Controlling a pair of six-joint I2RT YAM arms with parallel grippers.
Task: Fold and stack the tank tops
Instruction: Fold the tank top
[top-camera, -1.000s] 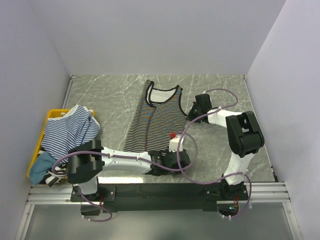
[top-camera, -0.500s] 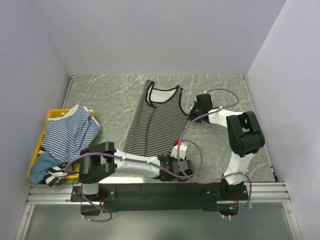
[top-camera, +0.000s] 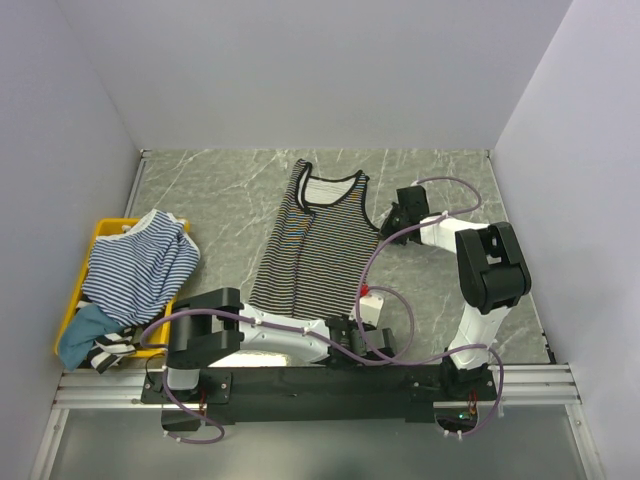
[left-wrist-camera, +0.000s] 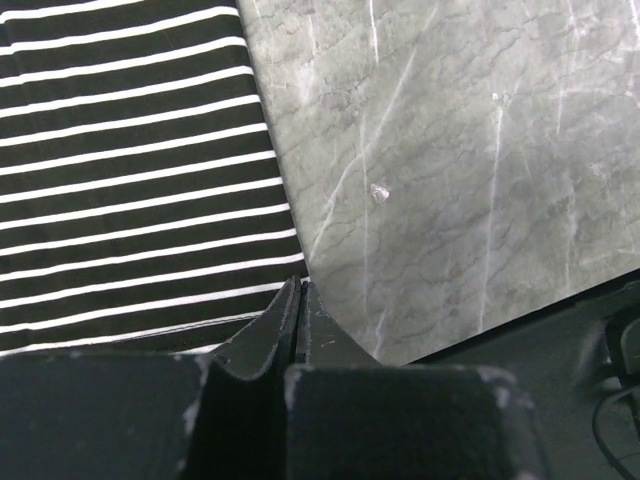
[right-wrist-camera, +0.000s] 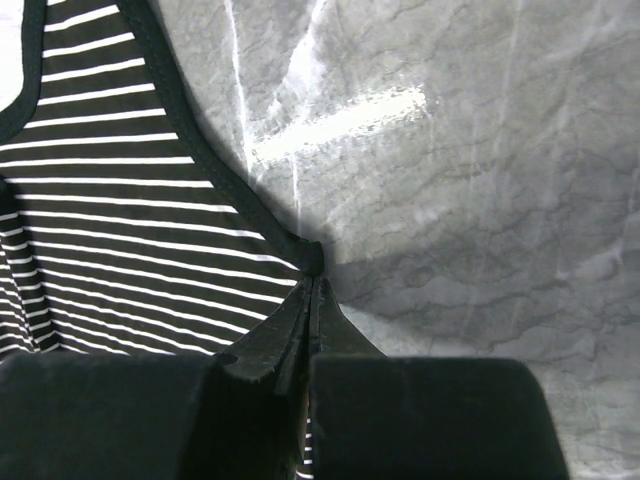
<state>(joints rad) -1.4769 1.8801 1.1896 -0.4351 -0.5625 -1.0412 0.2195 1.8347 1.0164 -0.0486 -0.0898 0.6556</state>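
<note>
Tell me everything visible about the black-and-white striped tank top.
The black-and-white tank top is soft, thin-striped fabric with black trim at neck and armholes. It lies flat on the marbled table, neckline at the far end. The left gripper is shut on its near hem corner, the right gripper on the armhole's base, same side.

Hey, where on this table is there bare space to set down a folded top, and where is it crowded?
Widest bare marble: the far-left area of the table, between the yellow bin and the black-and-white tank top. Another patch lies far right, behind the right arm. Crowded: the top's right edge, where the left gripper and right gripper pinch it.
</note>
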